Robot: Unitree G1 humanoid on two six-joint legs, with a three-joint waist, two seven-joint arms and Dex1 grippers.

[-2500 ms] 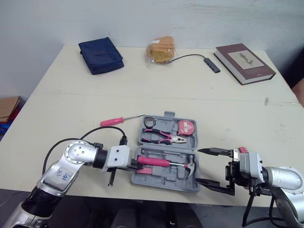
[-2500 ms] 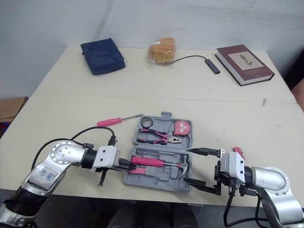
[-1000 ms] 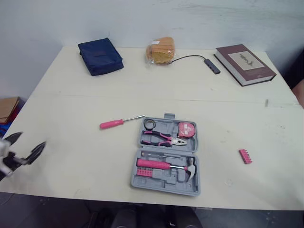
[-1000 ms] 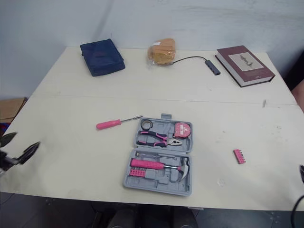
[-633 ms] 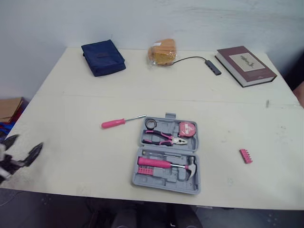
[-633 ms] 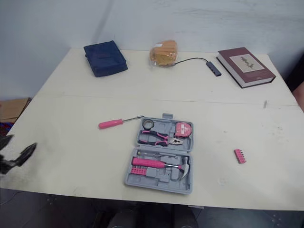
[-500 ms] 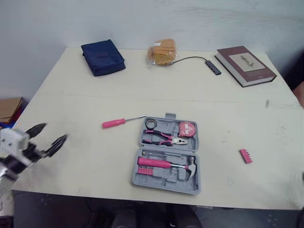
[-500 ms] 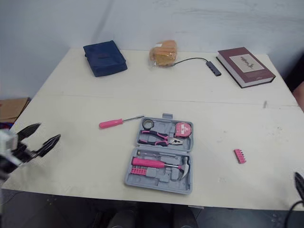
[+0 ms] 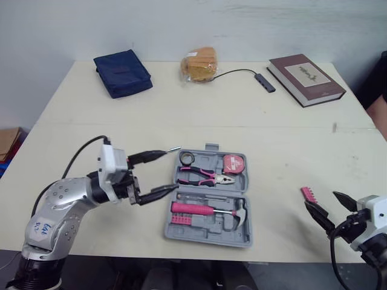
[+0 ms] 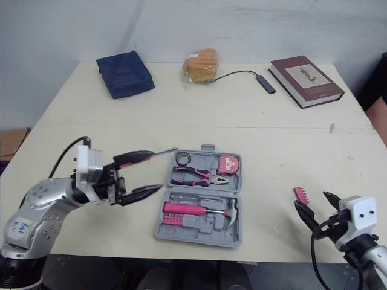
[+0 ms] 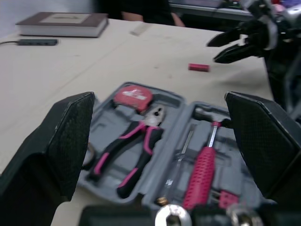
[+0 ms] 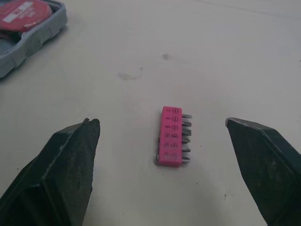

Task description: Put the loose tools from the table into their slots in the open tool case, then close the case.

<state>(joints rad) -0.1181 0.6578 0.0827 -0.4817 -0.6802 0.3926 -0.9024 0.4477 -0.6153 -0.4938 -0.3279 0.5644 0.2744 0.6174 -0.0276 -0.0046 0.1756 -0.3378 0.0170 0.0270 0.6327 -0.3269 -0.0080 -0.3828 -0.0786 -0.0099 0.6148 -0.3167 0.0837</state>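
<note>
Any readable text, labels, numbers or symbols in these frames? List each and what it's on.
On the bit holder: a row of round screw-head signs, slot then cross; no words.
On the tape measure: white print on the red label, too blurred to read.
On the book: print on the cover panel, too small to read.
On the left arm's sticker: handwriting, not legible.

silver arms (image 9: pixel 60 202), white wrists (image 9: pixel 112 169), black-fingered grippers (image 9: pixel 170 170) (arm label (image 9: pixel 41 228) perhaps handwritten).
</note>
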